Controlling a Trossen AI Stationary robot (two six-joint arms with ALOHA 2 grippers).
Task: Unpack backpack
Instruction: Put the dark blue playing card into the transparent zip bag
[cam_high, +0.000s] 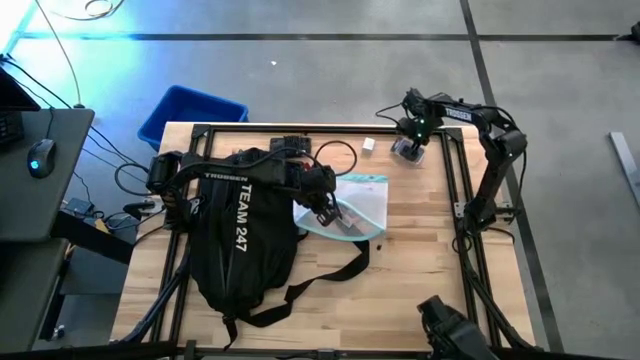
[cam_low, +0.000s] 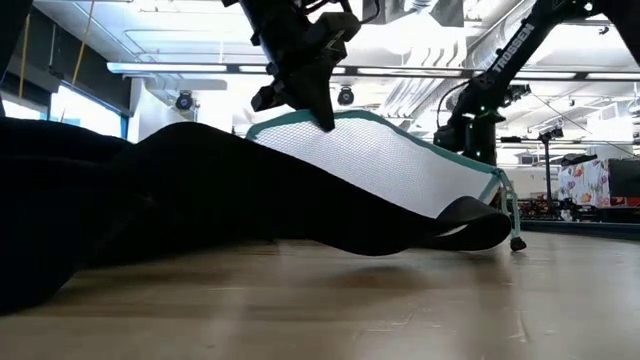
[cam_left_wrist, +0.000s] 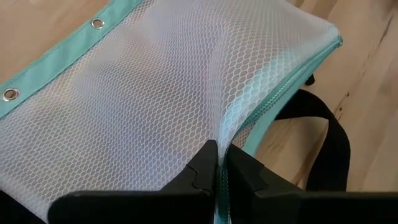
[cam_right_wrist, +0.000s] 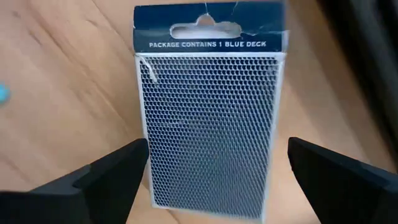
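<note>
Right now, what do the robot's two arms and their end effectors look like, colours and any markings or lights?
Both arms are dark, jointed tube segments. The right arm carries white lettering on its upper link and a small green light near its wrist. The left arm has white TROSSEN lettering. The left end effector and the right end effector each have two matte black, angular fingers.

Dark jointed arms (cam_high: 495, 150), white lettering, perhaps matte pincers (cam_left_wrist: 219, 163)

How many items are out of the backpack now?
3: mesh pouch held by the left gripper beside the backpack; card deck under the right gripper; small white thing nearby. Others may be hidden.
</note>
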